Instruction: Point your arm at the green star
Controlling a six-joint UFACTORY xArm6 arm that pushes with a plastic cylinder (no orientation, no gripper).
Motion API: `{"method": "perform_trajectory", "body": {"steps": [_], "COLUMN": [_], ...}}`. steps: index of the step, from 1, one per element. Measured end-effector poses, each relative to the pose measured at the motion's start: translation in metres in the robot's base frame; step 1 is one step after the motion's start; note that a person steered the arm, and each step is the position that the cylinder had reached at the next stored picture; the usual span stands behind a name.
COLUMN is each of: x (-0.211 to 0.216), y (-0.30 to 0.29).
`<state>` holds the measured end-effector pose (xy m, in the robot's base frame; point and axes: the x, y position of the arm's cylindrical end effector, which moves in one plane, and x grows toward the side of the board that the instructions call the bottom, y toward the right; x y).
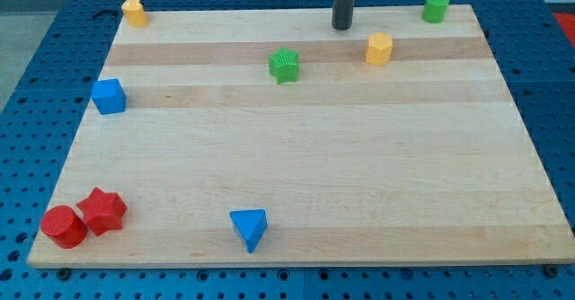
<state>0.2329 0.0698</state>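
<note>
The green star (284, 65) lies on the wooden board (359, 174) in the upper middle of the view. My tip (341, 27) is at the lower end of the dark rod, near the board's top edge. It stands above and to the right of the green star, with a clear gap between them. A yellow hexagonal block (379, 48) lies to the right of my tip, slightly lower.
A green cylinder (436, 7) is at the top right corner. A yellow block (134, 12) is at the top left. A blue cube (109, 96) is at the left edge. A red cylinder (64, 226) and a red star (102, 211) sit at the bottom left. A blue triangle (250, 228) is at bottom centre.
</note>
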Motion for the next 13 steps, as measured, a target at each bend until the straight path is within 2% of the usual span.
{"method": "perform_trajectory", "body": {"steps": [4, 7, 9, 13], "x": [0.026, 0.038, 0.042, 0.042], "y": [-0.048, -0.056, -0.089, -0.096]}}
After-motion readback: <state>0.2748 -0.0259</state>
